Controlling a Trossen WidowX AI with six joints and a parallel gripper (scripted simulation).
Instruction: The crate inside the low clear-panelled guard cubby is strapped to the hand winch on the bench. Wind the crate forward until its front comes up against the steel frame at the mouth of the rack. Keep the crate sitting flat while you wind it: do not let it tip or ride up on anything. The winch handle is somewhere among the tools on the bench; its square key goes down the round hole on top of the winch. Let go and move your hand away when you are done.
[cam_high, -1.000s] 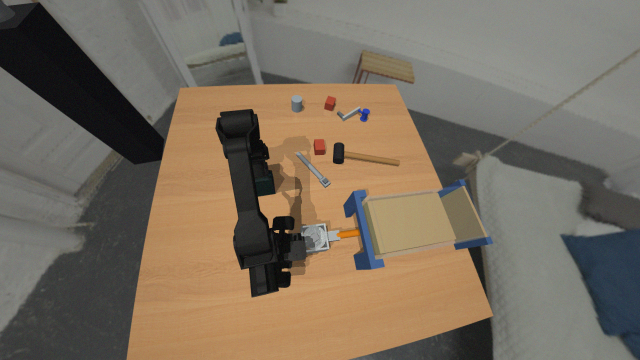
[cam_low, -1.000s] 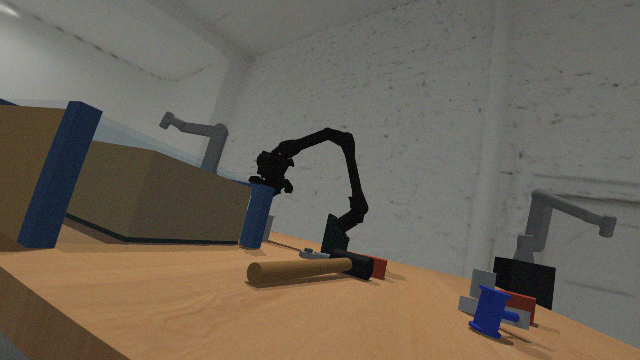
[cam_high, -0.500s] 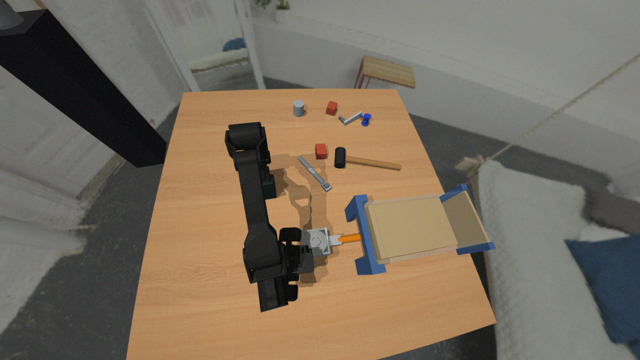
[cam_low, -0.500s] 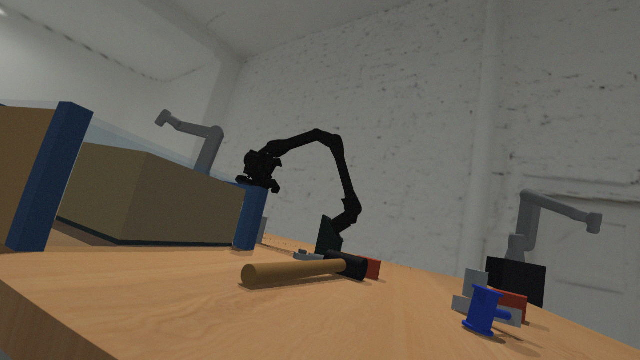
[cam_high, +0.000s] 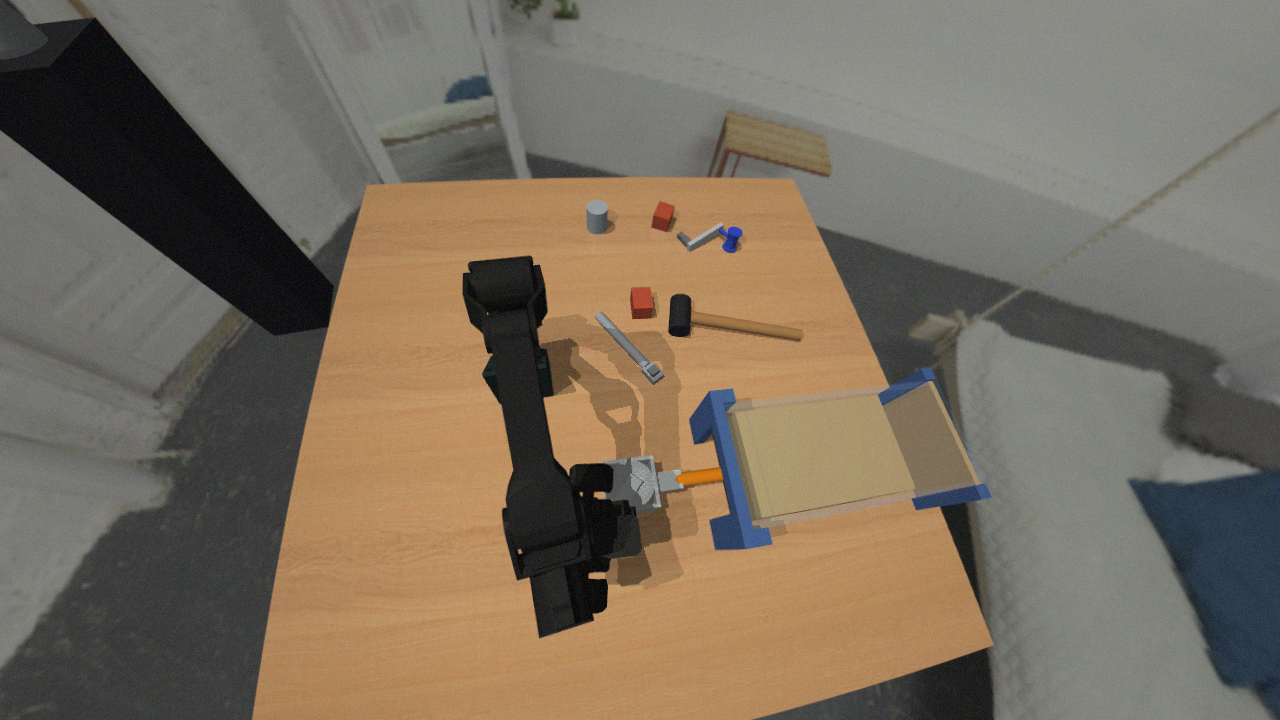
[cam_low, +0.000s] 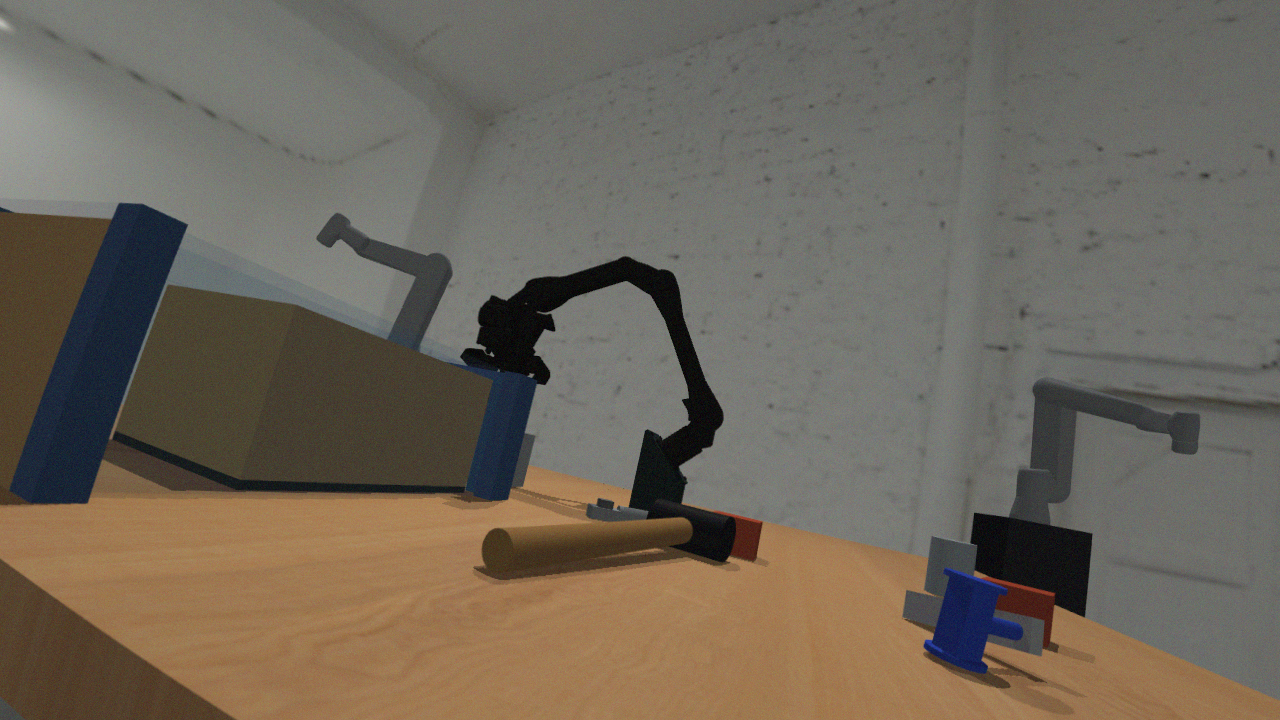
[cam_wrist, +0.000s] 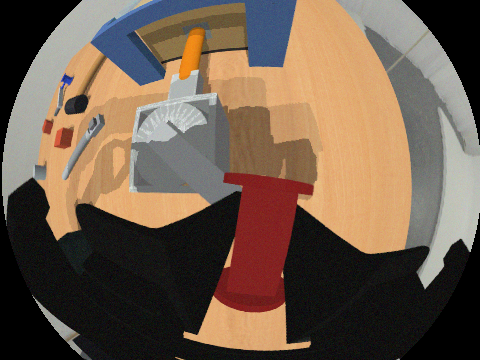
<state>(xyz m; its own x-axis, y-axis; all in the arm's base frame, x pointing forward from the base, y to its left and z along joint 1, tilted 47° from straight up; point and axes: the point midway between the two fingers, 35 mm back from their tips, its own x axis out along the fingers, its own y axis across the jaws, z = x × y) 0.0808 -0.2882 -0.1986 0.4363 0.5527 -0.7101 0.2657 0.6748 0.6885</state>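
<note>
My gripper (cam_wrist: 262, 202) is shut on the red knob (cam_wrist: 267, 220) of the winch handle, beside the winch (cam_high: 633, 483) (cam_wrist: 223, 142). The handle's grey arm (cam_wrist: 190, 162) lies over the winch's dial; its key end is over the centre and the hole is hidden. An orange strap (cam_high: 700, 477) (cam_wrist: 191, 52) runs from the winch to the crate (cam_high: 823, 456) (cam_low: 358, 411) (cam_wrist: 227, 40). The tan crate sits flat in the clear-panelled cubby, its front close behind the blue frame (cam_high: 733, 483) (cam_low: 503, 438) (cam_wrist: 270, 35); I cannot tell whether they touch.
A mallet (cam_high: 680, 315) (cam_low: 590, 541) (cam_wrist: 76, 104), a grey wrench (cam_high: 626, 344) (cam_wrist: 80, 152) and a red block (cam_high: 641, 302) (cam_wrist: 63, 138) lie beyond the cubby and winch. Farther back are a blue-knobbed crank (cam_high: 732, 240) (cam_low: 964, 617), another red block (cam_high: 662, 216) and a grey cylinder (cam_high: 597, 217).
</note>
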